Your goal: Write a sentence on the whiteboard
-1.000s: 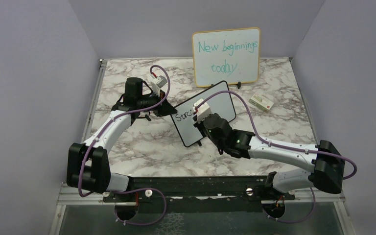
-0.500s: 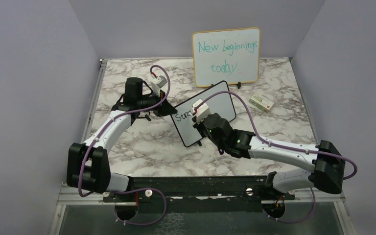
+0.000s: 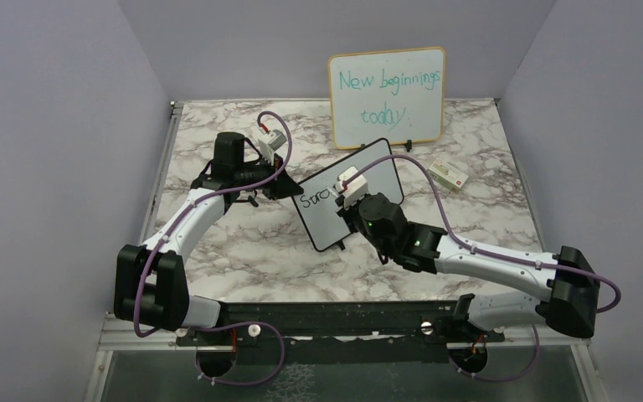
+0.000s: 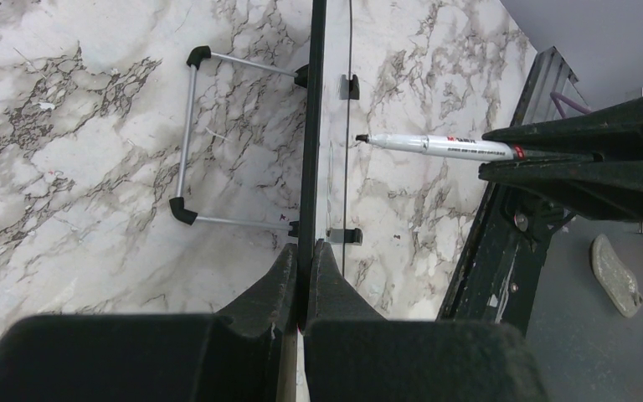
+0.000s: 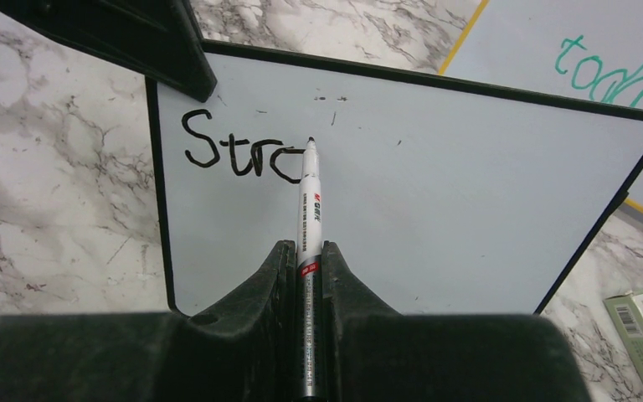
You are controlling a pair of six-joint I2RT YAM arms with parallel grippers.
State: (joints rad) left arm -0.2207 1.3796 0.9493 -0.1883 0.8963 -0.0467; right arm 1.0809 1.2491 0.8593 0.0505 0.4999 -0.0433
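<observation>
Just ahead of our right gripper point(image 5: 306, 251), clenched on the marker point(image 5: 309, 205), the tip sits at the whiteboard point(image 5: 452, 209) by "Strc"; left gripper point(image 4: 303, 260), arm reaching fwd, pinches its edge.

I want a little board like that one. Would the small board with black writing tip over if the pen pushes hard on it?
Probably, if left alone: the whiteboard looks thin and leans on a slim wire stand, so it is likely light and tippy. The left hand pinches its edge, which should steady it. It seems stiff; its face looks flat under the marker.
</observation>
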